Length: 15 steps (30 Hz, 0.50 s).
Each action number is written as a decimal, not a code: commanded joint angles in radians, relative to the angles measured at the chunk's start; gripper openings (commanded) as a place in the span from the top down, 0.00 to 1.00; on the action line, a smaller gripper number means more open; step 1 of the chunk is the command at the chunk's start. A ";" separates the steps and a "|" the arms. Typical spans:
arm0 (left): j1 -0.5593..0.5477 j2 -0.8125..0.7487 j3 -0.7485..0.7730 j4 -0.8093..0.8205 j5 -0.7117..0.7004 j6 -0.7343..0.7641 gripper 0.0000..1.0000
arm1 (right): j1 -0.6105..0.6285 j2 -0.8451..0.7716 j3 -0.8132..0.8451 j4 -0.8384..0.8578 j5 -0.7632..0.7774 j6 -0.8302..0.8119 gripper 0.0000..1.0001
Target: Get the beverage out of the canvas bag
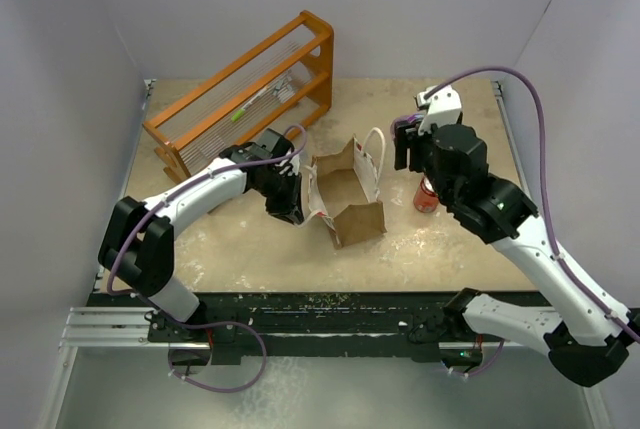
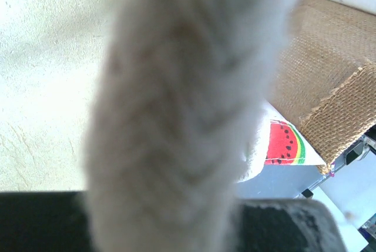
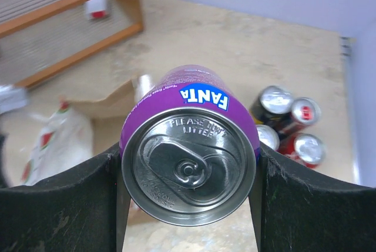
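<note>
Bag (image 1: 345, 194): mid-table (image 1: 440, 259), in front and right of rack (image 1: 245, 89).
Left gripper (image 1: 298, 201): at bag's left side.
Can (image 3: 188, 146): between right gripper's (image 3: 189, 172) fingers, right of bag.
Loose cans (image 3: 289, 124): on table, right of bag.

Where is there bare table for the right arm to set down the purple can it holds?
Bare tabletop lies at the back, behind the canvas bag and right of the orange rack, and along the near strip in front of the bag. It is also bare right of the bag, around where other cans stand clustered, so the Fanta can fits there.
</note>
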 commanded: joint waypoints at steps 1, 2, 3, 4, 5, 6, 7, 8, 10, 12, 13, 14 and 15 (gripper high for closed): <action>-0.002 -0.037 -0.008 0.001 0.021 0.016 1.00 | -0.012 0.030 0.035 0.166 0.363 -0.037 1.00; -0.001 -0.037 -0.005 0.001 0.021 0.016 1.00 | -0.025 0.044 0.037 0.164 0.420 -0.042 1.00; -0.002 -0.037 -0.005 0.001 0.021 0.016 1.00 | -0.047 0.056 0.039 0.160 0.436 -0.043 1.00; -0.002 -0.037 -0.003 -0.001 0.022 0.017 1.00 | -0.079 0.066 0.042 0.149 0.437 -0.030 1.00; -0.003 -0.038 -0.001 -0.004 0.022 0.018 1.00 | -0.113 0.073 0.047 0.132 0.429 -0.002 1.00; -0.003 -0.039 0.000 -0.005 0.021 0.019 1.00 | -0.156 0.077 0.050 0.108 0.421 0.040 1.00; -0.002 -0.040 -0.002 -0.007 0.020 0.021 1.00 | -0.198 0.079 0.048 0.088 0.411 0.087 1.00; -0.002 -0.042 -0.003 -0.008 0.019 0.023 1.00 | -0.238 0.079 0.038 0.072 0.398 0.127 1.00; -0.003 -0.045 -0.006 -0.008 0.017 0.021 1.00 | -0.322 0.073 0.008 0.041 0.367 0.212 1.00; -0.002 -0.043 -0.008 -0.002 0.019 0.017 1.00 | -0.377 0.068 -0.036 0.011 0.338 0.292 1.00; -0.002 -0.041 -0.008 0.001 0.021 0.014 1.00 | -0.398 0.067 -0.062 -0.007 0.330 0.331 1.00; -0.002 -0.038 -0.005 0.004 0.024 0.011 1.00 | -0.420 0.066 -0.089 -0.026 0.327 0.382 1.00; -0.001 -0.035 -0.003 0.005 0.024 0.010 1.00 | -0.440 0.066 -0.121 -0.045 0.324 0.424 1.00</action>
